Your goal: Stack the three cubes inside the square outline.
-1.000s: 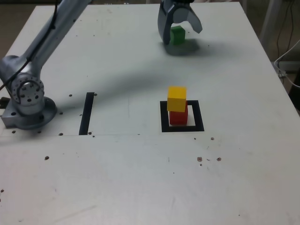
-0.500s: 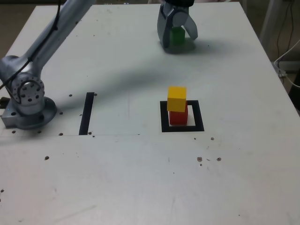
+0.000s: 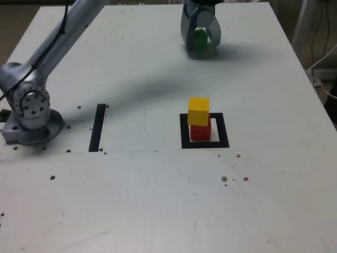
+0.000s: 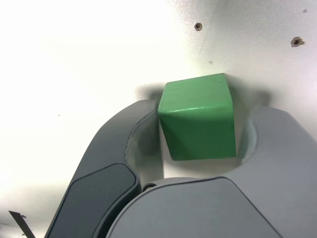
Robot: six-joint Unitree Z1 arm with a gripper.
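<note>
Gripper (image 3: 200, 43) at far end of desk (image 3: 131, 200), fingers (image 4: 124, 148) pinching green cube (image 3: 200, 40) w/ one side touching, other visible. Yellow cube (image 3: 198, 111) on red cube (image 3: 200, 132) inside square outline (image 3: 184, 132).

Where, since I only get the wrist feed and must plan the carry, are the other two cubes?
Observer: The yellow cube sits on top of the red cube, nearer the exterior camera.
Operator: Is that stack inside the outline?
Observer: Yes, the red cube stands within the square outline.
Operator: Anything else nearby?
Observer: A straight black strip lies to the exterior view's left of the outline.
</note>
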